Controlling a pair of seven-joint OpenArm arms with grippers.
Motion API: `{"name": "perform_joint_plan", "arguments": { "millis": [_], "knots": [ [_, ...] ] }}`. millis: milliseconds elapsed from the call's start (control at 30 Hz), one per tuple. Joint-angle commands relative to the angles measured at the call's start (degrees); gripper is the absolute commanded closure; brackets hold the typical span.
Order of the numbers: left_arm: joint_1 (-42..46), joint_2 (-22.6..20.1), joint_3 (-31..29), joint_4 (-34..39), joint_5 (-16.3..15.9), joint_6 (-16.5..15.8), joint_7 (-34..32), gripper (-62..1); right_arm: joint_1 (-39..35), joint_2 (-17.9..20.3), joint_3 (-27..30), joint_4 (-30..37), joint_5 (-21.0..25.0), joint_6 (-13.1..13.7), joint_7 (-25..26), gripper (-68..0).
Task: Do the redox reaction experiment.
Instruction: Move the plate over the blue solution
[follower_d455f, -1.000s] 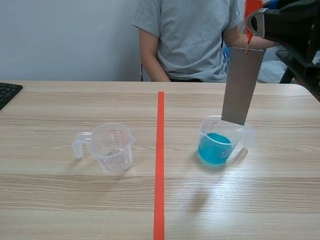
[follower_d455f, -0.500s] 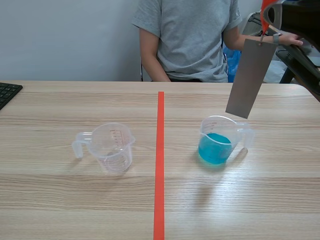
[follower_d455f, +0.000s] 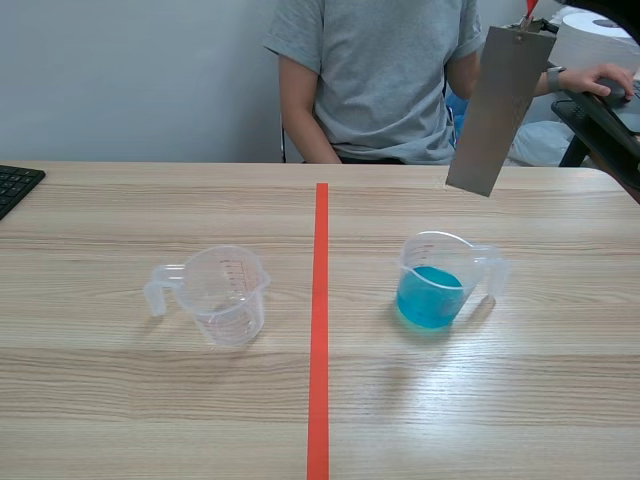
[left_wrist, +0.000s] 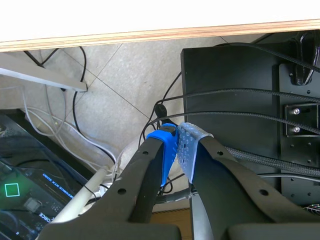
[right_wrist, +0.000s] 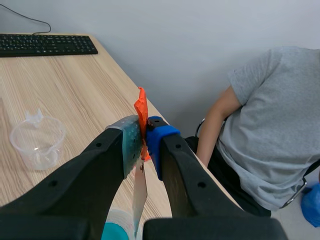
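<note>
A grey metal strip (follower_d455f: 498, 110) hangs by an orange tag (follower_d455f: 530, 8) high over the table's right side, its lower end above and behind the beaker of blue liquid (follower_d455f: 438, 282). In the right wrist view my right gripper (right_wrist: 143, 131) is shut on the orange tag (right_wrist: 141, 111), and the strip (right_wrist: 139, 194) dangles under it over the blue beaker (right_wrist: 115, 232). An empty clear beaker (follower_d455f: 222, 294) stands left of the red tape line. My left gripper (left_wrist: 177, 146) is shut on nothing, below the table's edge.
A person (follower_d455f: 375, 75) sits across the table, one hand (follower_d455f: 598, 80) out at the right. A black keyboard (follower_d455f: 14, 186) lies at the far left edge. Black equipment (follower_d455f: 610, 130) stands at the right edge. Under the table are cables and a black case (left_wrist: 235, 95).
My right arm has lifted the strip up and to the right. Its lower end was at the blue beaker's rim and now hangs well above it.
</note>
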Motion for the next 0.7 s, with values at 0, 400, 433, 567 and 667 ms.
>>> {"name": "perform_joint_plan", "arguments": {
  "millis": [0, 400, 433, 567, 667],
  "knots": [
    [0.5, 0.1, -0.2, 1.0, -0.3, -0.1, -0.6, -3.6, 1.7, -0.3, -0.6, -0.1, 1.0, -0.2, 1.0, -1.5],
    [0.5, 0.1, -0.2, 1.0, -0.3, -0.1, -0.6, -3.6, 3.4, -4.9, -2.8, -0.3, 1.0, -0.2, -2.7, -1.5],
    [0.5, 0.1, -0.2, 1.0, -0.3, -0.1, -0.6, -3.6, 3.4, -5.0, -2.8, -0.3, 1.0, -0.2, -2.8, -1.5],
    [0.5, 0.1, -0.2, 1.0, -0.3, -0.1, -0.6, -3.6, 3.4, -5.5, -2.8, -0.3, 0.9, -0.2, -3.8, -1.5],
    [0.5, 0.1, -0.2, 1.0, -0.3, -0.1, -0.6, -3.6, 3.4, -5.7, -2.8, -0.3, 1.0, -0.2, -4.2, -1.5]
  ]
}}
